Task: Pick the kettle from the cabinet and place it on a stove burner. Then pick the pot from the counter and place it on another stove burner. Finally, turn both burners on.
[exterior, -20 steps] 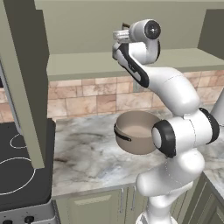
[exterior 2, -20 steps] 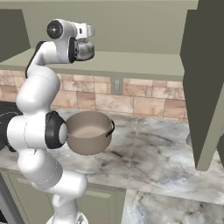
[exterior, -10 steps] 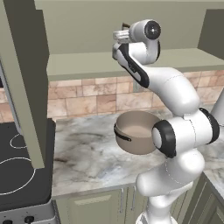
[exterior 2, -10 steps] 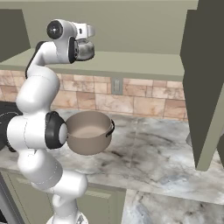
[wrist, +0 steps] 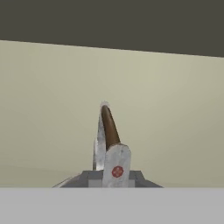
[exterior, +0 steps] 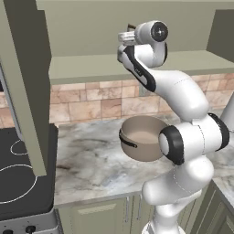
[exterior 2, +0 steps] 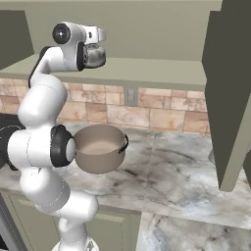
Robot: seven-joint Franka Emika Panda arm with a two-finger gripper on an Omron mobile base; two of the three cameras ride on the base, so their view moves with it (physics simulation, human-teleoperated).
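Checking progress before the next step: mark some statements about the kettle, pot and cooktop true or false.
1. The kettle hangs under the gripper, whose jaws are shut on its handle. True.
2. The pot stands on a stove burner. False: it rests on the counter, beside the cooktop.
3. The kettle is up at the level of the cabinet shelf. True.
4. The pot has a lid on it. False: it is open, its pale inside showing.
5. The kettle already sits on the cooktop. False: nothing stands on the rings in view.
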